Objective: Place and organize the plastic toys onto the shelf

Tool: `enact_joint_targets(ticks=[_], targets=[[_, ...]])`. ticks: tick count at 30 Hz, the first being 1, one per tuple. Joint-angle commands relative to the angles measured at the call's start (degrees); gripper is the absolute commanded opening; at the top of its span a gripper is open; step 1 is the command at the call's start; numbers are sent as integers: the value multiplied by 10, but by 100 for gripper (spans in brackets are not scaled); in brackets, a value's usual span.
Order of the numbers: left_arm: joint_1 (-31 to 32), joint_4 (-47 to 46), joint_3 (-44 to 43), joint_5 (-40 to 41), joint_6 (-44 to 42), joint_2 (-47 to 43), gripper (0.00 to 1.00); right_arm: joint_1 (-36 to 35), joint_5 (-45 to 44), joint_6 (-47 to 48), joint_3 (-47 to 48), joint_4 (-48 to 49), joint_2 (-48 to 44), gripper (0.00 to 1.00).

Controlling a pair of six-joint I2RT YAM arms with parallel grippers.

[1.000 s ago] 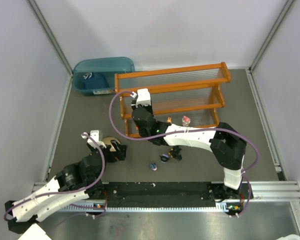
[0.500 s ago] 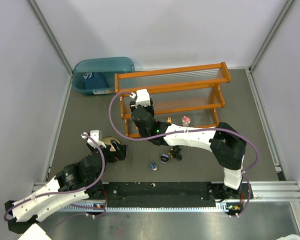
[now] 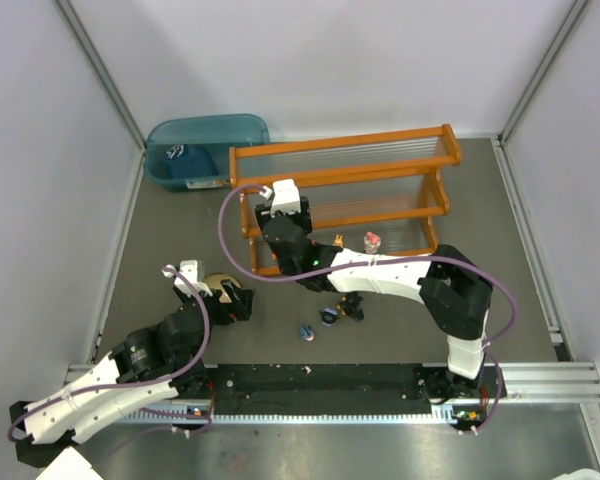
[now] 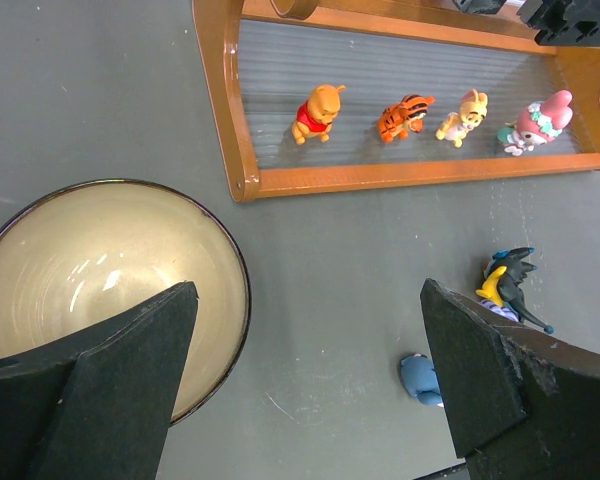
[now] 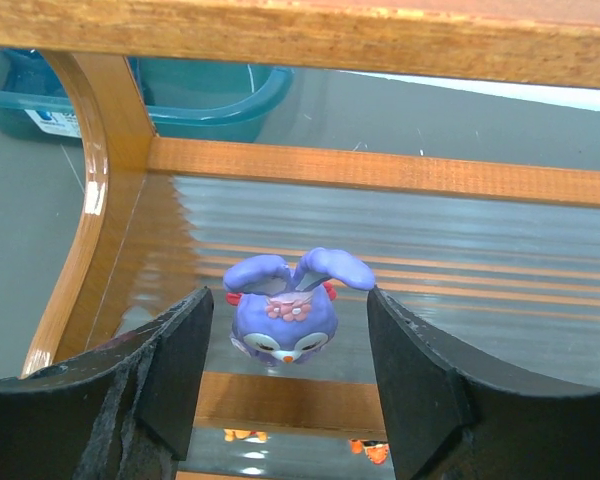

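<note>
- Reaching across to the left end of the shelf, the right gripper has its 2 fingers spread, 1 on each side of the purple bunny. A gap shows on both sides, so it grips nothing.
- Standing on the clear ribbed middle tier, the purple bunny is close to the curved orange end post, ears up and face toward the wrist camera.
- Bits of orange toys on the lower tier show below that tier's front rail in the same view.
- Seen from the left wrist, the lower tier carries 4 figurines in a row: an orange one in a red shirt, a striped orange one, a tan one and the pink-red one at the right end.
- On the table in front of the shelf and apart from it is the black one, with the small dark-blue one near it, closer to the arms.
- The left gripper hangs low over the table with its jaws wide apart and nothing between them.
- The tan bowl sits on the table, its near edge hidden behind the left gripper's left finger.
- The teal bin sits behind the shelf's left end, near the back corner.
</note>
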State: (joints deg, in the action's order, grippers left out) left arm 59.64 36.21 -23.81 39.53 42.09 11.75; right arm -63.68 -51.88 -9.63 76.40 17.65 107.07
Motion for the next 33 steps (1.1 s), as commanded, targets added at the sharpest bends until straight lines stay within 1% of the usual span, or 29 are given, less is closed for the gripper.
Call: enact_joint_targets(ticks=[1, 7, 13, 20, 24, 27, 29, 31, 32, 33], targets=[[-2, -8, -12, 10, 0, -9, 99, 2, 6, -3, -5, 25, -20, 65], [-2, -7, -14, 8, -2, -8, 99, -2, 3, 3, -22, 38, -34, 70], [-2, -5, -14, 11, 1, -14, 99, -11, -3, 18, -51, 63, -61, 72], [-2, -3, -12, 13, 3, -23, 99, -17, 8, 10, -70, 52, -96, 74], [-2, 5, -13, 15, 6, -31, 99, -25, 25, -6, -80, 23, -116, 77], [-2, 9, -12, 14, 9, -42, 99, -33, 41, -25, -98, -4, -139, 80], [-2, 9, -11, 10, 13, -41, 99, -42, 46, -35, -111, -25, -168, 82], [-2, 7, -17, -12, 18, -24, 99, -48, 51, -57, -136, -63, -199, 82], [-2, 5, -22, -23, 21, -14, 99, -53, 54, -69, -146, -79, -231, 82], [-2, 5, -26, -54, 24, 7, 99, -54, 61, -95, -168, -96, -249, 82]])
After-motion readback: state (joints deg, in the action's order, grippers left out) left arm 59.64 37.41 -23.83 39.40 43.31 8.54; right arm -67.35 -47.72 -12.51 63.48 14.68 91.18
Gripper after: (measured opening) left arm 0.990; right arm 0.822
